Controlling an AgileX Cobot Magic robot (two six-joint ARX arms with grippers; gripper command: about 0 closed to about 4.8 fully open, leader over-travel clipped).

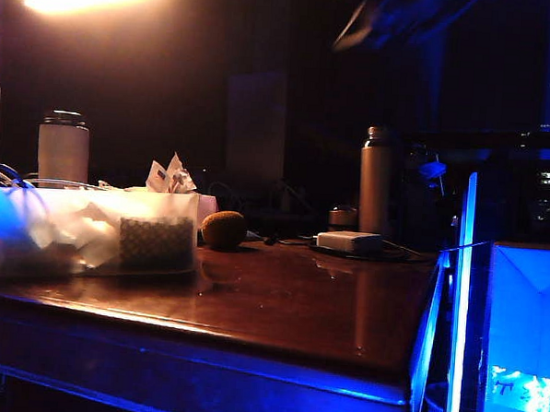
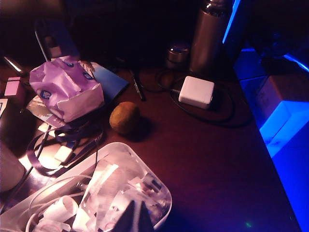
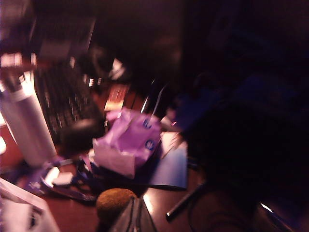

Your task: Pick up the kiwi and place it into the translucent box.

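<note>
Dark wooden table (image 1: 325, 301): I am reaching for the kiwi (image 2: 124, 117) lying beside the translucent box (image 1: 89, 229), right gripper (image 3: 134, 217) fingers together high above the table, left gripper (image 2: 133, 218) fingers seemingly together; parting needed next.

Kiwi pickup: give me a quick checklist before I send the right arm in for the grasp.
1. kiwi resting free on the table, beside the translucent box: ok.
2. right gripper above and near the kiwi: not ok, it is still high up.
3. Right jaws open for a grasp: not ok, they are shut.
4. Box has room on top of the paper scraps: ok.
5. left gripper clear of the drop spot: not ok, it hangs over the box.
6. Left jaws open or shut: shut.
</note>
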